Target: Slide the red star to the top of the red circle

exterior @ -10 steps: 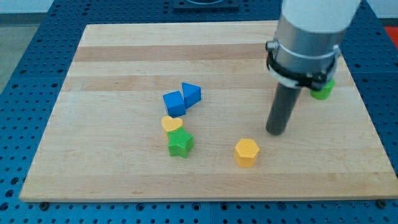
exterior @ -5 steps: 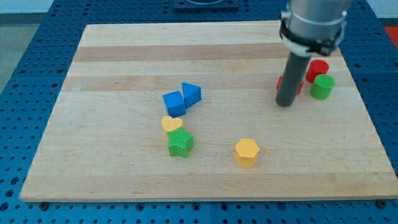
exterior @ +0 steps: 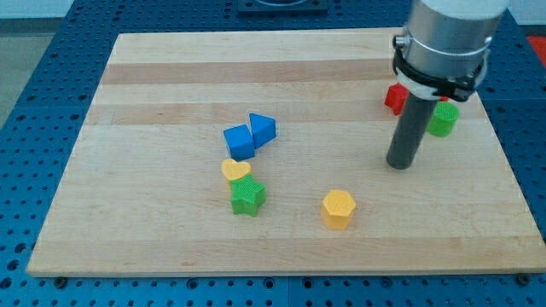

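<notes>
The red star lies near the board's top right, partly hidden by my arm's grey housing. The red circle is mostly hidden behind that housing, just right of the star and above the green block; I can make out only a sliver of it. My tip rests on the board below the red star, well apart from it and from every other block. A green round block sits to the upper right of the tip, partly covered by the arm.
A blue cube and a blue wedge-like block touch near the board's middle. Below them are a yellow heart and a green star. A yellow hexagon lies at the lower middle.
The tip went up to the red star, which shifted up the view, then drew back down and slightly right. The arm now mostly covers the red circle.
</notes>
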